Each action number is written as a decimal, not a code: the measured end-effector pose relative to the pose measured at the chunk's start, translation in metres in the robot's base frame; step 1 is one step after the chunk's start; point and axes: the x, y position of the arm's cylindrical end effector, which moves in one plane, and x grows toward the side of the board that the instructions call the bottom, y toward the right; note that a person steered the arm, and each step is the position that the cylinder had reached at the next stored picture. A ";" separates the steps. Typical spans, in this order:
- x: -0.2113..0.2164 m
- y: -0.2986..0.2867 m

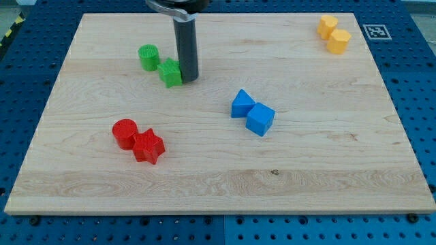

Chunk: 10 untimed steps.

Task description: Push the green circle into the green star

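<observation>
The green circle (148, 57) stands near the view's top left of the wooden board (218, 170). The green star (170, 72) lies just below and to the right of it, with a very small gap or light contact between them; I cannot tell which. My tip (189, 77) rests on the board right against the green star's right side, on the far side from the green circle. The dark rod rises from there to the view's top edge.
A red circle (125, 133) and a red star (148, 146) touch at lower left. Two blue blocks (242, 104) (260, 119) sit together at centre right. Two yellow blocks (328, 26) (338, 41) sit at the top right corner.
</observation>
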 end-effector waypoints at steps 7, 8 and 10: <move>0.085 -0.027; 0.062 -0.037; 0.032 -0.049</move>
